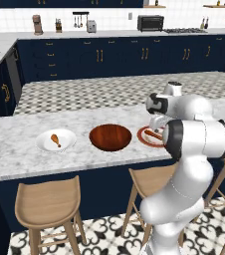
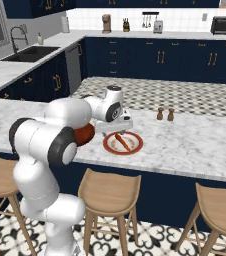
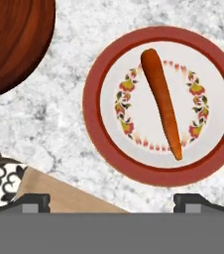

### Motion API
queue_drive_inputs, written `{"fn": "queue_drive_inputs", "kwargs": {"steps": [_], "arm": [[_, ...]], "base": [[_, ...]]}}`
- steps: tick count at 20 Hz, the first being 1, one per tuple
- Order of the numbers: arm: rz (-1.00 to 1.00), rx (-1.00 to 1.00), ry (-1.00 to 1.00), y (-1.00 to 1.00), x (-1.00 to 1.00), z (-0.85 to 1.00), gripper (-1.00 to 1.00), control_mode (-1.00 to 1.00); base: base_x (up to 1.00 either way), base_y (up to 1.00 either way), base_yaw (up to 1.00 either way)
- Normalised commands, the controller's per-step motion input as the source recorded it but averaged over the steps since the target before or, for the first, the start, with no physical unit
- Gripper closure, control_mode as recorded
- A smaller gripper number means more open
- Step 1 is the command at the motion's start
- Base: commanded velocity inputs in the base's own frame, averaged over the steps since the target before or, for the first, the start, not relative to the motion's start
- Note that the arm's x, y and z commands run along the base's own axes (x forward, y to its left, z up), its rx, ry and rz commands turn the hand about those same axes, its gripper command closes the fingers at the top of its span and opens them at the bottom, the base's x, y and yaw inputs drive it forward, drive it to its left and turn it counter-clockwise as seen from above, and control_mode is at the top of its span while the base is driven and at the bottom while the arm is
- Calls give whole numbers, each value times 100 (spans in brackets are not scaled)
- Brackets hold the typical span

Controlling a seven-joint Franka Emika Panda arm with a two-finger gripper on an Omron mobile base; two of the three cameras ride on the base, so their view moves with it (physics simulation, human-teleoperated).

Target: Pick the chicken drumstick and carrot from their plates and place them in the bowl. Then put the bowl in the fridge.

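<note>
Jaws are standing wide apart with nothing between them; we are reading this from the hand view, where the two finger tips of the gripper (image 3: 113, 202) are sitting far apart at the bottom edge. We are hovering above the carrot (image 3: 161, 102), which is lying on the red-rimmed plate (image 3: 95, 130) on the marble counter (image 1: 15, 149). The wooden bowl (image 1: 110, 137) is sitting empty just beside that plate, and the drumstick (image 1: 56, 140) is lying on its white plate (image 1: 44, 145) on the bowl's far side. We are judging the carrot pick to be the step in hand, neither item being moved yet. Next move, as we are judging it: descending so the fingers straddle the carrot across its width, then closing. The arm is folding forward over the counter with the hand pointing down.
</note>
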Motion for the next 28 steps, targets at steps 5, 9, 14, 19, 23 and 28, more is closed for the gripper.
{"fn": "queue_drive_inputs", "kwargs": {"steps": [5,9,14,19,23,28], "arm": [[2,0,0,-4,48,-54,-100,-100],[3,0,0,-29,56,-29,-100,-100],[5,0,0,-10,46,-34,-100,-100],[4,0,0,0,47,-48,-100,-100],[5,0,0,-2,35,-44,-100,-100],[6,0,0,-3,24,-33,100,-100]], "base": [[0,0,0],[0,0,0],[0,0,0],[0,0,0],[0,0,0],[0,0,0]]}}
